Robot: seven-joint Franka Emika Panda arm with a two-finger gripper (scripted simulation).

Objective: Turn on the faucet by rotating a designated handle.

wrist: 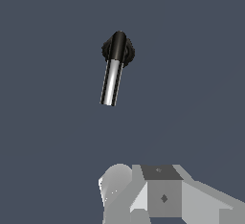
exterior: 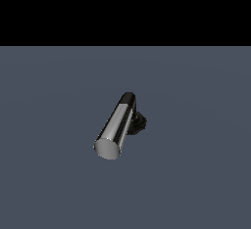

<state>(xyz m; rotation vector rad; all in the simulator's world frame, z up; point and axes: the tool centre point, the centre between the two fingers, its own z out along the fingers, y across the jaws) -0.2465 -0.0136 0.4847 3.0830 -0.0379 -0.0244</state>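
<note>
Floor point(exterior: 49, 184): plain grey-blue surface, fills the exterior view below a black band; nothing else on it but the fixture.

Gripper point(wrist: 162, 196): seen only in the wrist view, a white/grey body at the frame edge, approx 6 o'clock from the fixture in that pic. Fingertips not in shot, so can't tell if it's spread or clenched. Nothing visibly held. Not in the exterior view at all, so the arm sits well apart from the fixture.

Faucet point(exterior: 122, 125): near the middle of the exterior view, small, alone on the floor.

Handle point(exterior: 114, 126): chrome bar, flat grey end face pointing toward approx 7 o'clock in the exterior view, black section at the far end toward approx 1 o'clock. In the wrist view the handle point(wrist: 111, 82) runs from its black end at 12 o'clock down to the chrome tip at approx 6–7 o'clock, tip toward the gripper side.

Base point(exterior: 138, 122): black knobby lump, mostly hidden behind the bar, peeking out at approx 3 o'clock of it in the exterior view.

Step, as I judge it: approach, pre-contact. No touch w/ the handle yet; rotation not begun.

Next move prob needs: bring the gripper in toward the chrome free end, get a finger or pad beside the bar near its tip for max leverage, then push sideways round the base axis. Contact too close to the black end would give little torque.
</note>
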